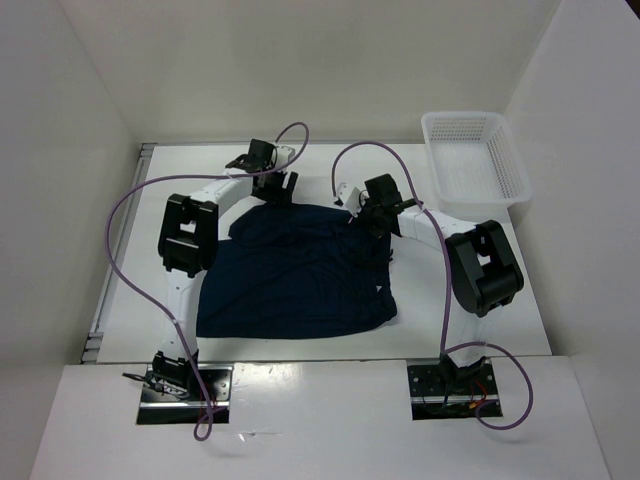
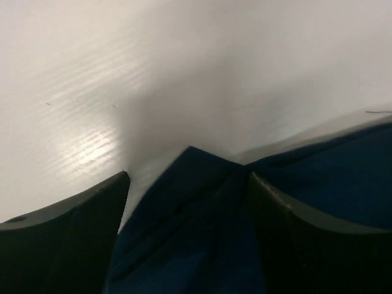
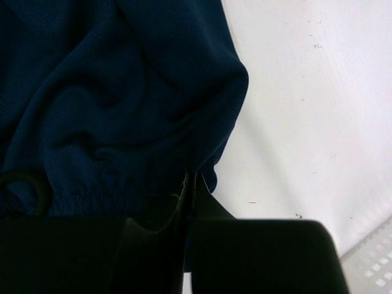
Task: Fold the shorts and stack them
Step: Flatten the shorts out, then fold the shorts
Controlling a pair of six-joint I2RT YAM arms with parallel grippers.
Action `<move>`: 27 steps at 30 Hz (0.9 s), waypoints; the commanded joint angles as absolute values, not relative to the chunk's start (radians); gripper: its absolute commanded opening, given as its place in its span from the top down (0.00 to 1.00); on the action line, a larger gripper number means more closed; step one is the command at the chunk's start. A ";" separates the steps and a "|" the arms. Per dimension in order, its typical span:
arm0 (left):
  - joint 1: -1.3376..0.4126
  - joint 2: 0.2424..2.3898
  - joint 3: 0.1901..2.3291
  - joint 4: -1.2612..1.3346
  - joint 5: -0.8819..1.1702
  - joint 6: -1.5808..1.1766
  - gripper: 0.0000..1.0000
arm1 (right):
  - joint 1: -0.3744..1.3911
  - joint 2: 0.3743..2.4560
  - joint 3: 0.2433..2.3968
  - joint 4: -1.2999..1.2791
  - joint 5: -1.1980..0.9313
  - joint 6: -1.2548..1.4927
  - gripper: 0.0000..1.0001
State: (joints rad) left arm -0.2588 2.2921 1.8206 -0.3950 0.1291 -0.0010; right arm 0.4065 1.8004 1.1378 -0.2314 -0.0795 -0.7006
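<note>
The dark navy shorts (image 1: pixel 295 275) lie spread out on the white table, partly rumpled. My left gripper (image 1: pixel 272 190) is at their far left corner. In the left wrist view it (image 2: pixel 187 176) is open, its two dark fingers (image 2: pixel 67 239) wide apart, with a pointed corner of the shorts (image 2: pixel 190 208) lying between them. My right gripper (image 1: pixel 372 222) is at the far right corner. In the right wrist view it (image 3: pixel 191 179) is shut, pinching the gathered waistband edge of the shorts (image 3: pixel 122 92). A loop of dark drawstring (image 3: pixel 24 190) shows at the left.
A white mesh basket (image 1: pixel 475 160) stands at the back right of the table, and its corner shows in the right wrist view (image 3: pixel 373 263). White walls enclose the table on the left, back and right. Purple cables loop above both arms.
</note>
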 commanded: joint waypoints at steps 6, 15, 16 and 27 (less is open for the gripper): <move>-0.262 2.370 1.848 -0.400 0.097 0.000 0.61 | 0.414 1.761 1.149 -0.242 -0.089 -0.699 1.00; -0.212 2.287 2.004 -0.410 0.046 0.000 1.00 | 0.414 1.784 1.236 -0.108 0.059 -0.689 1.00; -0.195 2.258 2.025 -0.397 0.035 0.000 1.00 | 0.414 1.796 1.249 -0.071 0.080 -0.689 1.00; -0.114 1.956 1.843 -0.402 -0.053 0.000 1.00 | 0.414 1.732 1.243 -0.084 0.069 -0.736 1.00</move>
